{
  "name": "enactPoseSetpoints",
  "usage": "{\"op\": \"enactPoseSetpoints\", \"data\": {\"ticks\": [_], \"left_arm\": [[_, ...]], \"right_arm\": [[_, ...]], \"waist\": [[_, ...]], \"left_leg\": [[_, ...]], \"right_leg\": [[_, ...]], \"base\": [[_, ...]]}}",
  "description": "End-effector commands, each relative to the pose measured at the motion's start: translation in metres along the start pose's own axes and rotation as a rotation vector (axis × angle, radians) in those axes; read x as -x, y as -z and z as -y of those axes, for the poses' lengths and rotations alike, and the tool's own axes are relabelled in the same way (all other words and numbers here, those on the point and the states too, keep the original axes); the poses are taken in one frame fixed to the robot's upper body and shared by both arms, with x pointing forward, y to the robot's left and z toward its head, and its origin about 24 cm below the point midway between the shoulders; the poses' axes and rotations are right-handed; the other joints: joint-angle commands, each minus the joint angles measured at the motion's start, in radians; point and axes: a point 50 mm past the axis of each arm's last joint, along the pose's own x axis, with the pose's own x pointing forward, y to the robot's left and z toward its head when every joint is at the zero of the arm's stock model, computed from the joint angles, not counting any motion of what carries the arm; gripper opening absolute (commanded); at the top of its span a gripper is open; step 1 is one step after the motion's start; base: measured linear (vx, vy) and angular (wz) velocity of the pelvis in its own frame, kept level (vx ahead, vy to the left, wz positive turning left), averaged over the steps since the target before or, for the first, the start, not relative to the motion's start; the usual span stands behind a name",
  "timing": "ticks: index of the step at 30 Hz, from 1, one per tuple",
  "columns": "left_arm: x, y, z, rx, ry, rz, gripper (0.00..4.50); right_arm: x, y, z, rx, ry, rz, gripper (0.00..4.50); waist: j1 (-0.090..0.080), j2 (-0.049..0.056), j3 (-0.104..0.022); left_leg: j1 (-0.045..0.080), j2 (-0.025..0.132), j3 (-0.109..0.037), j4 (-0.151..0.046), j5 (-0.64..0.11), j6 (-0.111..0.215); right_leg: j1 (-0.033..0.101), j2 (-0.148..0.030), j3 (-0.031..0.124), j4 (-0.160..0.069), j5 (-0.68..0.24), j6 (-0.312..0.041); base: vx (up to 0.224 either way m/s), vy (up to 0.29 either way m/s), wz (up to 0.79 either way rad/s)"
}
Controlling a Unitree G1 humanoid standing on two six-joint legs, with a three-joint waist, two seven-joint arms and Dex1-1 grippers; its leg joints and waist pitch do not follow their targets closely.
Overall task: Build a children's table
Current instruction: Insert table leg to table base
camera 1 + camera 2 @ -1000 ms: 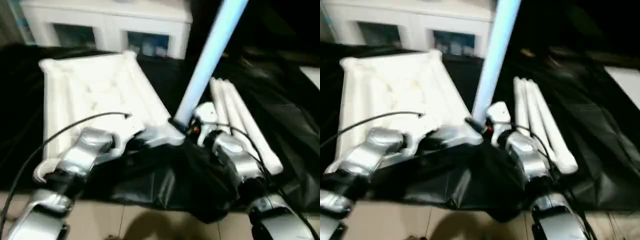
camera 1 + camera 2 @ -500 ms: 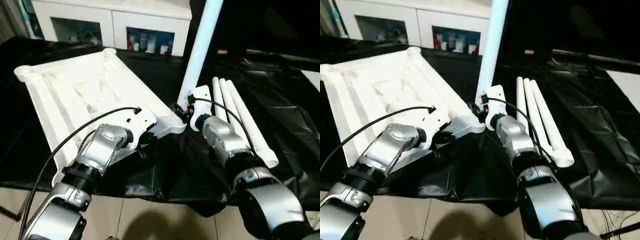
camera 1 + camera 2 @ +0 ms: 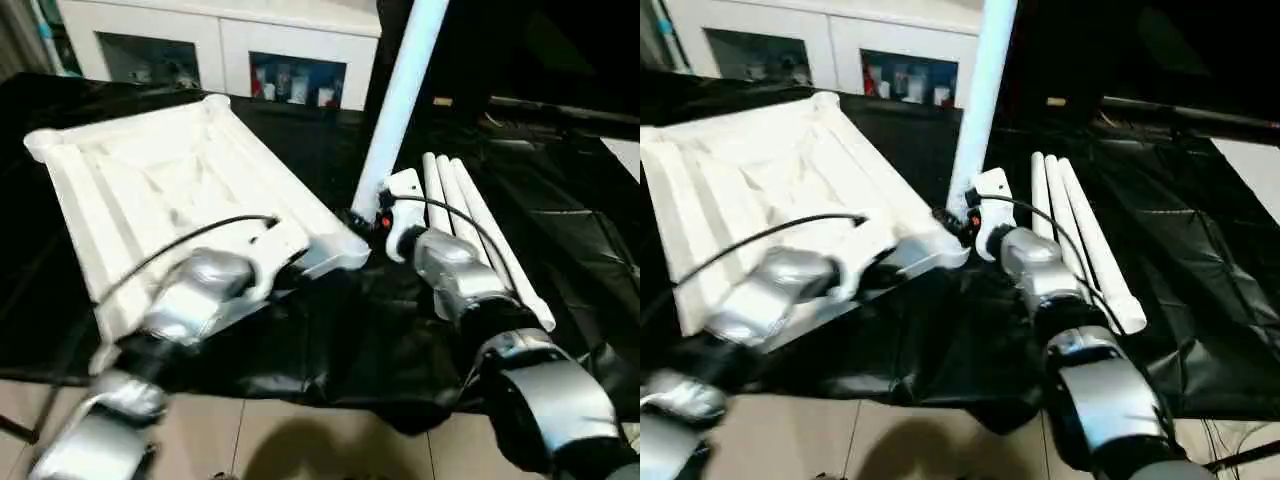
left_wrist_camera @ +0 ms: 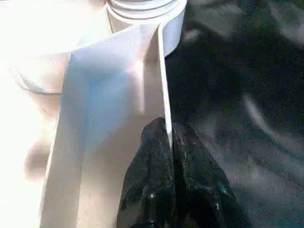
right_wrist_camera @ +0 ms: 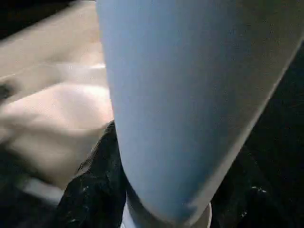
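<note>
The tabletop (image 3: 170, 190) lies ribs-up on the black-draped counter (image 3: 560, 200), its near corner pointing toward the robot. The left claw (image 4: 168, 142) is pinched shut on a thin rib of the tabletop just beside the round corner socket (image 4: 142, 9), steadying that corner. The right claw (image 3: 958, 225) grips a leg (image 3: 400, 100) low down, its fingers (image 5: 92, 190) wrapped around the tube. The leg stands nearly upright over the near corner, leaning a little away from the robot.

Over the last second the leg has swung from a clear slant to this near-vertical stance, and the right wrist has turned with it; the tabletop has turned, its far side swinging to the left, and both grips look unchanged. That suggests the leg is being lined up with the socket, ready to be pushed or twisted home; whether its end is already seated cannot be told. Three more legs (image 3: 470, 225) lie side by side on the counter just beyond the right arm, waiting.
</note>
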Motion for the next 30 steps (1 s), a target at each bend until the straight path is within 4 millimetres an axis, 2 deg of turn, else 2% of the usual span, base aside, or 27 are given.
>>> {"op": "enactPoseSetpoints", "data": {"ticks": [1, 2, 3, 4, 5, 6, 7, 8, 9, 10, 12, 14, 16, 17, 19, 22, 23, 24, 26, 27, 28, 29, 30], "left_arm": [[0.001, -0.015, 0.018, -0.093, 0.198, 0.071, 0.00], [0.001, -0.015, 0.018, -0.093, 0.198, 0.071, 0.00], [0.011, -0.010, 0.016, -0.109, 0.212, 0.057, 0.00], [0.011, -0.010, 0.016, -0.109, 0.212, 0.057, 0.00], [0.017, -0.007, 0.014, -0.108, 0.217, 0.043, 0.00], [0.022, -0.003, 0.014, -0.109, 0.230, 0.028, 0.00], [0.022, -0.003, 0.014, -0.109, 0.230, 0.028, 0.00], [0.025, -0.001, 0.013, -0.111, 0.243, 0.015, 0.00], [0.026, 0.000, 0.013, -0.113, 0.247, 0.012, 0.00], [0.027, 0.000, 0.014, -0.113, 0.254, 0.011, 0.00], [0.029, 0.001, 0.014, -0.120, 0.263, 0.008, 0.00], [0.029, 0.002, 0.014, -0.125, 0.265, 0.003, 0.00], [0.029, 0.002, 0.014, -0.126, 0.266, 0.003, 0.00], [0.029, 0.002, 0.014, -0.125, 0.266, 0.002, 0.00], [0.029, 0.002, 0.014, -0.126, 0.266, 0.002, 0.00], [0.028, 0.003, 0.012, -0.122, 0.241, 0.001, 0.00], [0.024, 0.003, 0.010, -0.104, 0.209, -0.002, 0.00], [0.023, 0.002, 0.010, -0.099, 0.200, -0.004, 0.00], [0.008, -0.003, 0.000, -0.032, 0.039, 0.011, 0.00], [0.001, -0.007, -0.003, 0.000, -0.018, 0.020, 0.00], [-0.002, -0.008, -0.003, 0.015, -0.038, 0.025, 0.00], [-0.007, -0.010, -0.004, 0.042, -0.072, 0.023, 0.00], [-0.010, -0.011, -0.004, 0.059, -0.093, 0.019, 0.00]], "right_arm": [[0.017, 0.062, -0.017, -0.128, -0.143, -0.239, 1.86], [0.017, 0.062, -0.017, -0.128, -0.143, -0.239, 1.86], [0.029, 0.065, -0.016, -0.106, -0.228, -0.269, 1.86], [0.029, 0.065, -0.016, -0.106, -0.228, -0.269, 1.86], [0.035, 0.067, -0.017, -0.096, -0.273, -0.289, 1.86], [0.039, 0.069, -0.017, -0.089, -0.302, -0.307, 1.86], [0.039, 0.069, -0.017, -0.089, -0.302, -0.307, 1.86], [0.041, 0.071, -0.018, -0.085, -0.319, -0.323, 1.86], [0.042, 0.071, -0.018, -0.084, -0.325, -0.328, 1.86], [0.042, 0.072, -0.018, -0.077, -0.331, -0.340, 1.86], [0.040, 0.074, -0.020, -0.068, -0.336, -0.351, 1.86], [0.038, 0.074, -0.022, -0.070, -0.338, -0.353, 1.86], [0.038, 0.074, -0.022, -0.070, -0.343, -0.354, 1.86], [0.038, 0.075, -0.024, -0.068, -0.359, -0.360, 1.86], [0.038, 0.075, -0.025, -0.067, -0.366, -0.363, 1.86], [0.035, 0.076, -0.025, -0.060, -0.338, -0.364, 1.86], [0.031, 0.078, -0.022, -0.042, -0.238, -0.358, 1.86], [0.029, 0.078, -0.021, -0.037, -0.211, -0.356, 1.86], [0.020, 0.081, -0.011, -0.081, 0.076, -0.332, 1.86], [0.017, 0.083, -0.008, -0.107, 0.171, -0.332, 1.86], [0.016, 0.084, -0.008, -0.119, 0.205, -0.334, 1.86], [0.014, 0.084, -0.007, -0.127, 0.267, -0.329, 1.86], [0.013, 0.085, -0.007, -0.131, 0.306, -0.325, 1.86]], "waist": [[0.000, 0.025, -0.030], [-0.002, 0.024, -0.034], [-0.003, 0.023, -0.035], [-0.001, 0.026, -0.042], [0.000, 0.026, -0.049], [-0.002, 0.025, -0.055], [-0.003, 0.023, -0.056], [-0.002, 0.027, -0.056], [-0.001, 0.024, -0.057], [0.001, 0.028, -0.056], [0.003, 0.027, -0.053], [0.004, 0.029, -0.045], [0.003, 0.030, -0.042], [0.001, 0.028, -0.036], [0.001, 0.029, -0.034], [0.000, 0.028, -0.032], [0.000, 0.029, -0.033], [-0.001, 0.029, -0.032], [-0.004, 0.029, -0.028], [-0.006, 0.028, -0.019], [-0.004, 0.027, -0.021], [-0.003, 0.024, -0.024], [-0.004, 0.024, -0.022]], "left_leg": [[-0.004, 0.072, -0.017, -0.083, -0.263, 0.059], [-0.006, 0.070, -0.011, -0.078, -0.214, 0.069], [-0.008, 0.069, -0.010, -0.075, -0.180, 0.075], [-0.005, 0.069, -0.004, -0.065, -0.100, 0.096], [-0.001, 0.062, 0.002, -0.054, -0.005, 0.122], [0.000, 0.056, 0.004, -0.042, 0.094, 0.162], [-0.004, 0.052, 0.005, -0.038, 0.134, 0.182], [-0.003, 0.054, 0.005, -0.035, 0.178, 0.208], [-0.004, 0.055, 0.005, -0.034, 0.184, 0.215], [-0.006, 0.060, 0.005, -0.034, 0.177, 0.217], [-0.006, 0.065, 0.007, -0.039, 0.118, 0.193], [0.000, 0.071, 0.008, -0.050, 0.000, 0.134], [0.001, 0.073, 0.007, -0.056, -0.056, 0.100], [0.002, 0.073, 0.006, -0.064, -0.135, 0.057], [0.006, 0.073, 0.005, -0.069, -0.179, 0.029], [0.006, 0.072, 0.003, -0.073, -0.209, 0.009], [0.005, 0.072, 0.003, -0.073, -0.200, 0.004], [0.004, 0.072, 0.002, -0.074, -0.199, -0.001], [0.007, 0.072, 0.004, -0.077, -0.226, -0.016], [0.013, 0.069, 0.000, -0.080, -0.288, -0.042], [0.018, 0.068, -0.005, -0.079, -0.329, -0.057], [0.014, 0.067, -0.010, -0.080, -0.340, -0.052], [0.013, 0.067, -0.009, -0.082, -0.344, -0.050]], "right_leg": [[0.015, -0.083, 0.064, -0.082, -0.251, -0.209], [0.018, -0.081, 0.064, -0.073, -0.177, -0.230], [0.022, -0.079, 0.063, -0.068, -0.129, -0.241], [0.026, -0.076, 0.061, -0.053, -0.003, -0.264], [0.028, -0.068, 0.058, -0.038, 0.148, -0.294], [0.031, -0.063, 0.058, -0.021, 0.307, -0.321], [0.035, -0.062, 0.059, -0.015, 0.370, -0.328], [0.034, -0.062, 0.058, -0.010, 0.436, -0.338], [0.037, -0.062, 0.057, -0.009, 0.449, -0.340], [0.039, -0.063, 0.056, -0.009, 0.440, -0.340], [0.041, -0.065, 0.054, -0.016, 0.366, -0.335], [0.037, -0.067, 0.055, -0.031, 0.191, -0.323], [0.035, -0.067, 0.056, -0.038, 0.107, -0.313], [0.032, -0.069, 0.060, -0.048, -0.008, -0.291], [0.029, -0.069, 0.063, -0.056, -0.088, -0.272], [0.026, -0.068, 0.065, -0.064, -0.157, -0.248], [0.026, -0.069, 0.066, -0.063, -0.158, -0.242], [0.025, -0.069, 0.066, -0.063, -0.159, -0.240], [0.018, -0.069, 0.068, -0.067, -0.202, -0.231], [0.012, -0.070, 0.068, -0.078, -0.319, -0.212], [0.011, -0.076, 0.069, -0.086, -0.422, -0.181], [0.011, -0.076, 0.069, -0.089, -0.459, -0.157], [0.008, -0.076, 0.070, -0.091, -0.467, -0.149]], "base": [[0.094, -0.029, 0.03], [0.094, -0.029, 0.03], [0.108, -0.025, 0.03], [0.129, -0.016, 0.04], [0.129, -0.016, 0.04], [0.139, -0.012, 0.05], [0.108, -0.014, 0.04], [0.108, -0.014, 0.04], [0.071, -0.016, 0.02], [0.000, 0.000, 0.00], [0.000, 0.000, 0.00], [0.000, 0.000, 0.00], [0.000, 0.000, 0.00], [0.000, 0.000, 0.00], [0.000, 0.000, 0.00], [0.000, 0.000, 0.00], [0.000, 0.000, 0.00], [0.000, 0.000, 0.00], [0.000, 0.000, 0.00], [0.000, 0.000, 0.00], [0.000, 0.000, 0.00], [0.000, 0.000, 0.00], [0.000, 0.000, 0.00]]}}
